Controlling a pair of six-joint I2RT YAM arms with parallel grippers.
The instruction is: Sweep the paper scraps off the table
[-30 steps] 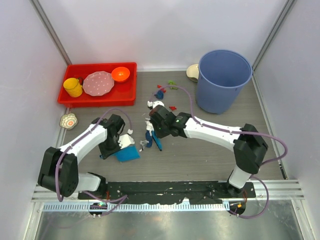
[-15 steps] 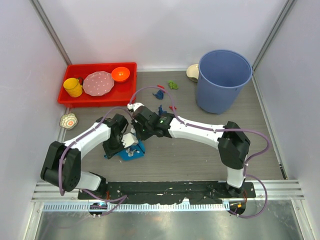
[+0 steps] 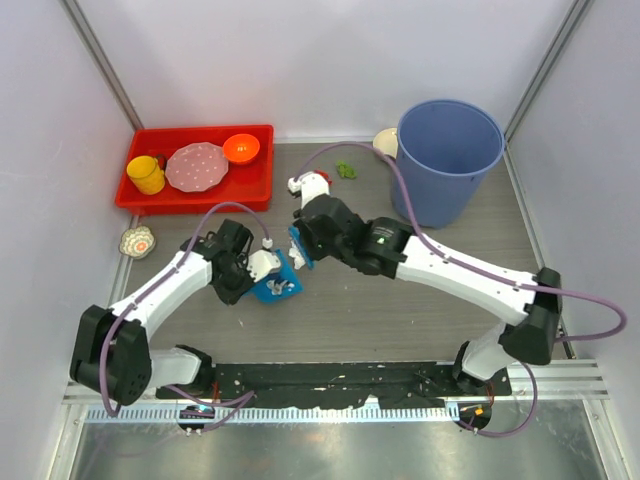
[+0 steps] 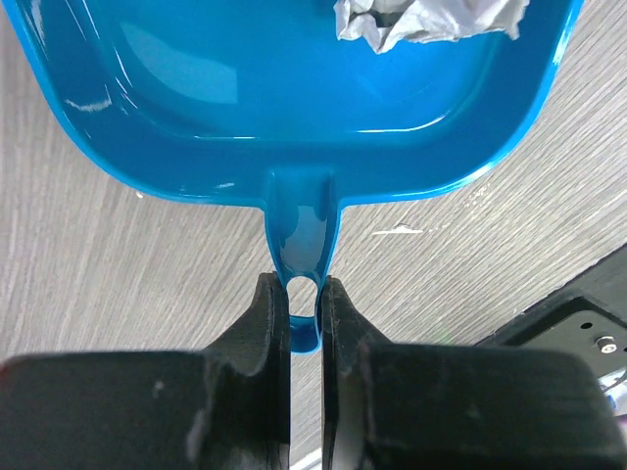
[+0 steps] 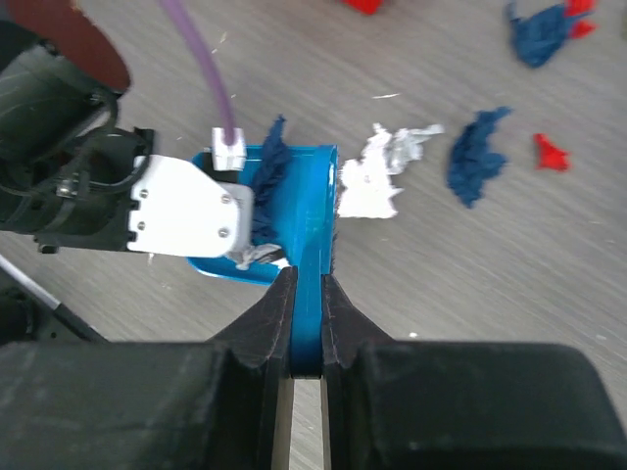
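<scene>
My right tool (image 5: 306,286) has risen beside the dustpan (image 4: 245,108), clamping the brush (image 5: 315,225). My left tool (image 4: 303,294) pinches the dustpan's handle. The scraps (image 5: 377,181) look featherlight, so I sweep gently.

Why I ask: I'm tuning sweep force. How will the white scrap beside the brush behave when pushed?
The white scrap looks thin and crumpled, so it is probably light and should slide ahead of the brush. Its irregular folds suggest it may tumble or snag rather than travel straight. On the smooth-looking table, a fast stroke could flick it past the dustpan.
</scene>
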